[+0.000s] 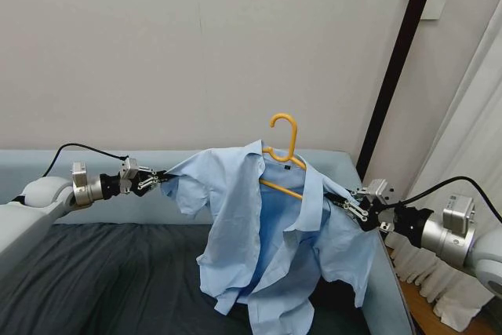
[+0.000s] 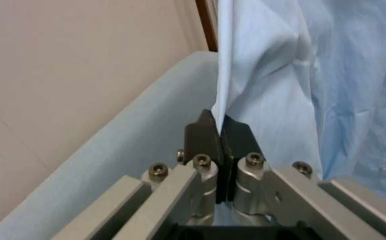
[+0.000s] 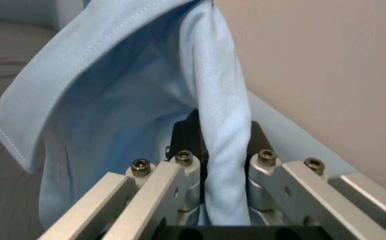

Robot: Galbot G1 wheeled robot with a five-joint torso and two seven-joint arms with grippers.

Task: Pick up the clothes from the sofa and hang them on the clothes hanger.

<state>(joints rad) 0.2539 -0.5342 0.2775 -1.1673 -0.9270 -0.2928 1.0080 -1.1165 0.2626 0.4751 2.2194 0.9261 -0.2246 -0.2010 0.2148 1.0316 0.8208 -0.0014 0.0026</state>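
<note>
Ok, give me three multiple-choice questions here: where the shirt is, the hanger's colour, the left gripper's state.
1. Where is the shirt? A in a basket; B held up between both grippers; C on a chair.
2. The hanger is: A yellow; B green; C black.
3. The left gripper is: A open; B shut on the shirt; C shut on the hanger's hook.
Answers: B, the right gripper and the left each pinch a side; A, its hook shows yellow above the collar; B, fabric is clamped in it.
</note>
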